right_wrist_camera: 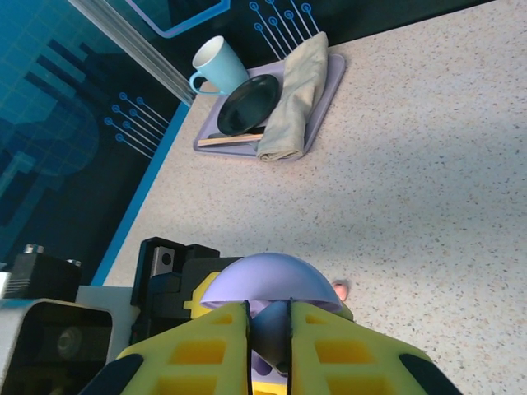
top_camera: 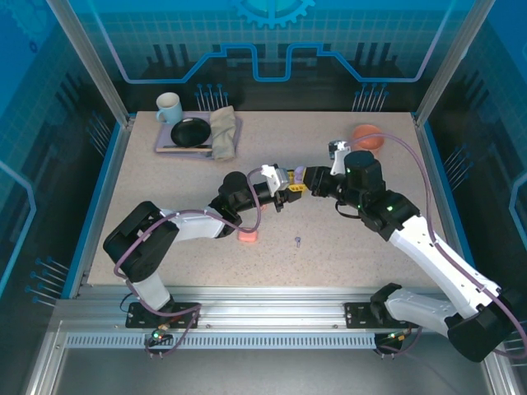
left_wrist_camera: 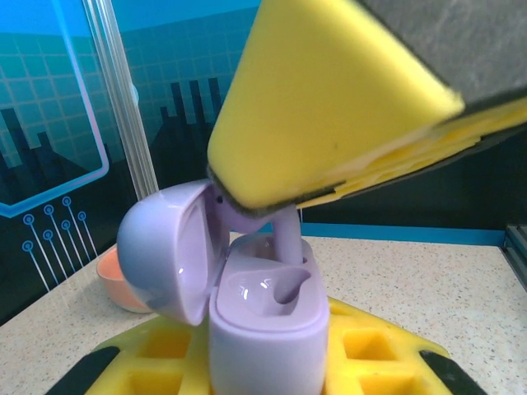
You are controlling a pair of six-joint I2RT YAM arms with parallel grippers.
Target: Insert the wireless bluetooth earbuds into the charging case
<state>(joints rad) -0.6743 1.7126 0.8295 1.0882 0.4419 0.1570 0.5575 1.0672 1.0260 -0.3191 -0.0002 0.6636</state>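
The left tool (top_camera: 291,192) is clamped on a lilac plastic charging case (left_wrist_camera: 263,333), whose lid stands open. The right tool (right_wrist_camera: 270,329) pinches a tiny lilac stemmed earbud (left_wrist_camera: 285,239), with its stem dipping into one well of the case. A second lilac earbud (top_camera: 297,241) lies on the speckled beige surface (top_camera: 370,255), near the arms.

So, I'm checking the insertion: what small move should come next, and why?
Probably ease the lilac earbud straight down: its stem is partway into a socket of the open lilac charging case, not yet seated, the right gripper shut on it.
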